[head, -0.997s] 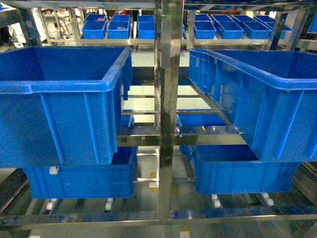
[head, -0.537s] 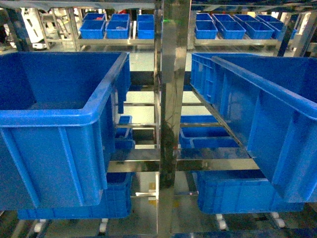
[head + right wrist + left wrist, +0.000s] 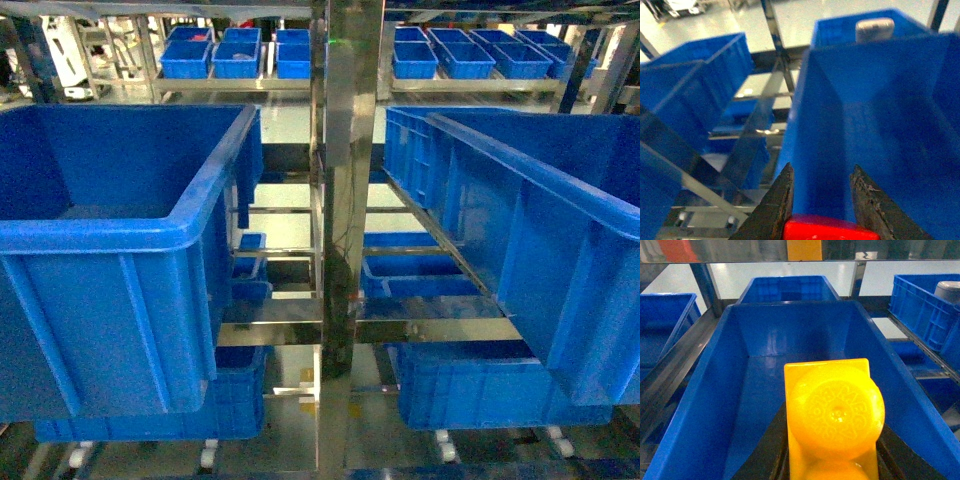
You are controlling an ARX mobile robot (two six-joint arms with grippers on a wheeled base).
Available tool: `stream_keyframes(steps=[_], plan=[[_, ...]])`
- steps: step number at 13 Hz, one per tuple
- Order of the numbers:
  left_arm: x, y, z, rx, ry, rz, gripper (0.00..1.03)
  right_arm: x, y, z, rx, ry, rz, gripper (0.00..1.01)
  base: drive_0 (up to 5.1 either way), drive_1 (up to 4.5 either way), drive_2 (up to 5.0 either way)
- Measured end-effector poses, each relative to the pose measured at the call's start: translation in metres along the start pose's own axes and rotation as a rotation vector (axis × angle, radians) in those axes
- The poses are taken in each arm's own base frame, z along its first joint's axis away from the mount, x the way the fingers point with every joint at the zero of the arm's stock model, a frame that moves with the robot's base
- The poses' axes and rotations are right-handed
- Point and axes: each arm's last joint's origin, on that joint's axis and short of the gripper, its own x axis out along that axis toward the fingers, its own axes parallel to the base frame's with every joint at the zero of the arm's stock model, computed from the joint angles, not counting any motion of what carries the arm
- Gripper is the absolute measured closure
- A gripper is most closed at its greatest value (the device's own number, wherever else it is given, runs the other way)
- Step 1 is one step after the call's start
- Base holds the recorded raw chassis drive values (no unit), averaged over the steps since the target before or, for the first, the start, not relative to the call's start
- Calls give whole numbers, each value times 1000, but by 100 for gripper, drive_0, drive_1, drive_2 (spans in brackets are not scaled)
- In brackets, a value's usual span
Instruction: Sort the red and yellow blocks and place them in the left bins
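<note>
Left pincer (image 3: 832, 470) clamps the yellow brick (image 3: 832, 415) above a blue bin (image 3: 715, 405), right pincer (image 3: 821, 200) grips the red block (image 3: 827, 231) at six o'clock; neither is dropped yet.

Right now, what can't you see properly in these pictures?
- Yellow block: left wrist view, its lower part is cut off by the bottom edge.
- Red block: right wrist view, only its top shows above the bottom edge.
- Grey thing behind the blue bin: blurred, can't tell what it is.
- Both arms: outside the head view.
</note>
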Motion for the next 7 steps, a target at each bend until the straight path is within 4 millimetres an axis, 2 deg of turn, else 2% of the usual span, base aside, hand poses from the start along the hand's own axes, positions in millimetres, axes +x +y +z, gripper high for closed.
stream_keyframes(steps=[1, 3, 5, 7], plan=[[0, 0, 0, 0, 0, 0, 75, 19, -14, -9, 28, 70, -27, 73, 0, 0, 0], [0, 0, 0, 0, 0, 0, 75, 48, -36, -18, 40, 97, -81, 73, 0, 0, 0], [0, 0, 0, 0, 0, 0, 75, 85, -48, -14, 15, 77, -132, 73, 0, 0, 0], [0, 0, 0, 0, 0, 0, 75, 145, -54, -13, 1, 97, -157, 73, 0, 0, 0]])
